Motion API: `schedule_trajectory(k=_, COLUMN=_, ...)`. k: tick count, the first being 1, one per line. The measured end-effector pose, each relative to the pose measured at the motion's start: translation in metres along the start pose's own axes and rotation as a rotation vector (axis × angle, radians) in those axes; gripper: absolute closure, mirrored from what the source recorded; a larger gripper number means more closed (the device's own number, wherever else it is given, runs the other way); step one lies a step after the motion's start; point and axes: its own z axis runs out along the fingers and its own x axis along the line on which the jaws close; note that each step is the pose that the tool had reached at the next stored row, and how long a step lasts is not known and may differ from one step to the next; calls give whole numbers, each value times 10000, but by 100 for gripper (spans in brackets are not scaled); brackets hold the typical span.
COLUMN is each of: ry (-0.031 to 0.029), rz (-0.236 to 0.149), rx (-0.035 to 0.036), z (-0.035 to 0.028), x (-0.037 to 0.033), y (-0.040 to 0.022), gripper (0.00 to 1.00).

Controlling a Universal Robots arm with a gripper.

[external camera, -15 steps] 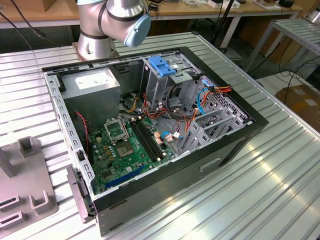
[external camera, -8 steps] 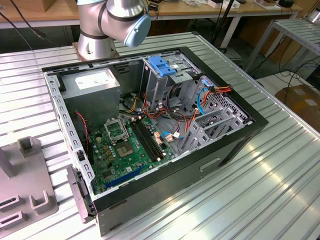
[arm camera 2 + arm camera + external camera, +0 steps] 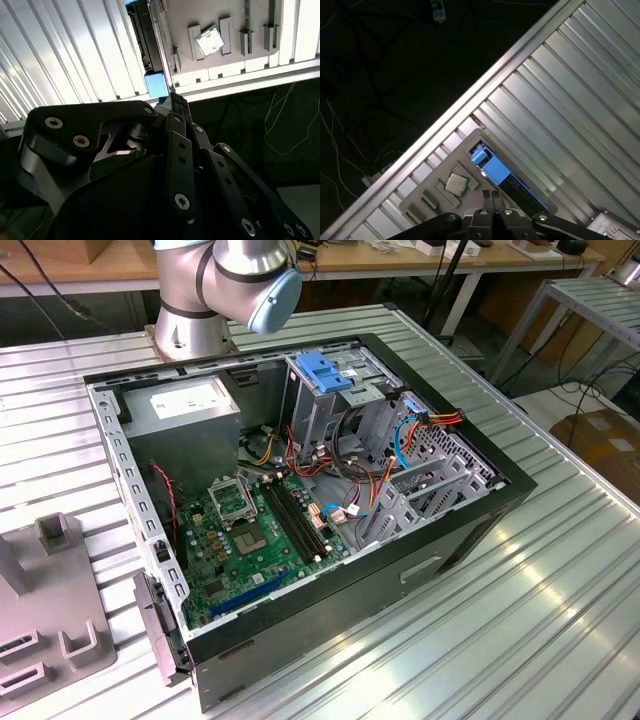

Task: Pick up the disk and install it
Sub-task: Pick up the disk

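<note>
Right, in the first wrist view the black gripper (image 3: 491, 196) has its fingers pressed together on nothing, poised over the grey slotted fixture plate (image 3: 465, 152). The silver-grey disk with bright blue rails (image 3: 495, 170) stands edgewise in that plate, beside a square silver chip (image 3: 456, 183). The exterior view adds the open black computer case (image 3: 300, 635).

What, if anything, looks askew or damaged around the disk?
Nothing stands out. The disk sits straight in the grey fixture, the processor chip lies flat beside it, and the tool is above them, shut and empty.
</note>
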Motion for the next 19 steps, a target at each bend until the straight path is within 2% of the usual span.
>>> schedule_trajectory(k=4, ry=46, rz=-736, rx=1, z=1, x=0, y=0, gripper=90)
schedule_trajectory(k=5, ry=66, rz=-1034, rx=1, z=1, x=0, y=0, gripper=90)
schedule_trajectory(k=6, ry=99, rz=-1523, rx=4, z=1, x=0, y=0, gripper=90)
schedule_trajectory(k=11, ry=152, rz=-2530, rx=-3, z=3, x=0, y=0, gripper=90)
schedule_trajectory(k=12, ry=152, rz=-2635, rx=9, z=5, x=-4, y=3, gripper=90)
schedule_trajectory(k=13, ry=128, rz=-2687, rx=56, z=12, x=-17, y=15, gripper=90)
schedule_trajectory(k=15, ry=97, rz=-2694, rx=100, z=30, x=-44, y=41, gripper=90)
schedule_trajectory(k=16, ry=89, rz=-2695, rx=111, z=44, x=-64, y=60, gripper=90)
schedule_trajectory(k=19, ry=98, rz=-2827, rx=122, z=64, x=-69, y=63, gripper=90)
